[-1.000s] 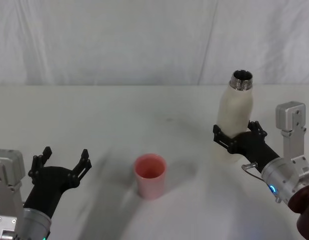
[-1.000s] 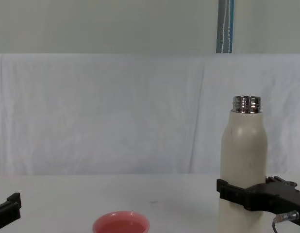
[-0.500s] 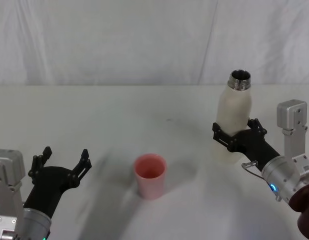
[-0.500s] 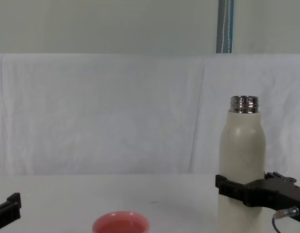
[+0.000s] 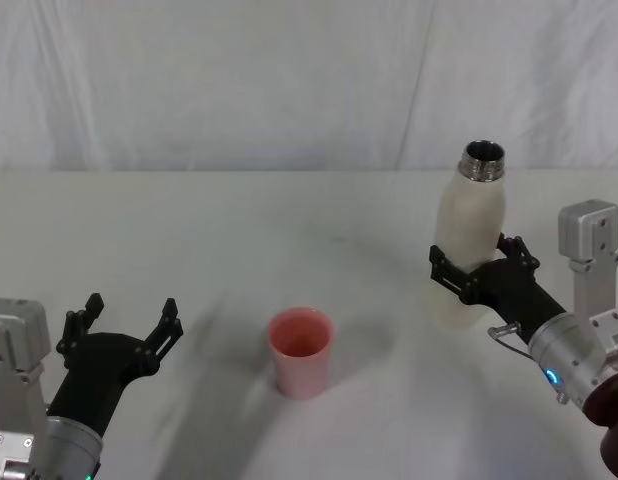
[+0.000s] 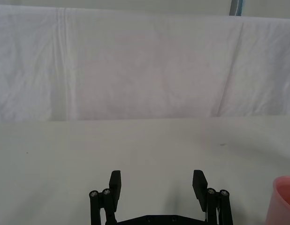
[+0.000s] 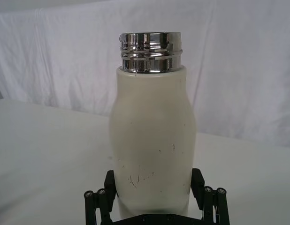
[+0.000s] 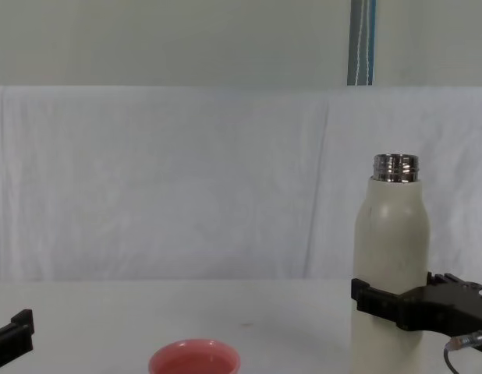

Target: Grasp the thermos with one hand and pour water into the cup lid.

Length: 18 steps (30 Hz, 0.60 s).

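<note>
The upright thermos (image 5: 470, 240) is flanked low on its body by the open right gripper (image 5: 476, 270). The cup lid (image 5: 300, 351) stands well to that gripper's left. The left gripper (image 5: 126, 327) is held wide apart, idle.

The right black two-jawed gripper (image 5: 476, 272), open around the lower body of the tall cream-white matte thermos with the shiny threaded steel neck (image 5: 470, 236), has drifted slightly rightward with it. Half a second ago the bottle stood upright; it is still upright now.
</note>
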Each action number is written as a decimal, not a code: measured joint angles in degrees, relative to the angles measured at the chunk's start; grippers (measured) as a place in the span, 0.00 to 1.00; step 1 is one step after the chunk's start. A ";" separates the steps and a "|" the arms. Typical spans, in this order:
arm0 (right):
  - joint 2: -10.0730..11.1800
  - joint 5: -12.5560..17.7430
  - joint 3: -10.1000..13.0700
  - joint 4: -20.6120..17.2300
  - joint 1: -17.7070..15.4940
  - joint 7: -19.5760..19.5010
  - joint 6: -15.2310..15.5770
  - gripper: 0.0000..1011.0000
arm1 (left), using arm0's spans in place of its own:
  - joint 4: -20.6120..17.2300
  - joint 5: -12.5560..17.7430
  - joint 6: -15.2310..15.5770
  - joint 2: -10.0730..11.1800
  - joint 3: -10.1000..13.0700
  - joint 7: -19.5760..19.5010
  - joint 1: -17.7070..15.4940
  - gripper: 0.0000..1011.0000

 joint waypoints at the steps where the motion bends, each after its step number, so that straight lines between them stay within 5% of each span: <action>1: 0.05 -0.03 0.05 -0.18 -0.13 -0.02 0.00 0.99 | 0.00 0.00 0.00 0.00 0.00 0.00 0.00 0.99; 18: 0.54 0.29 0.41 -1.74 -1.20 0.30 -0.12 0.99 | 0.00 0.00 0.00 0.00 0.00 0.00 0.00 0.99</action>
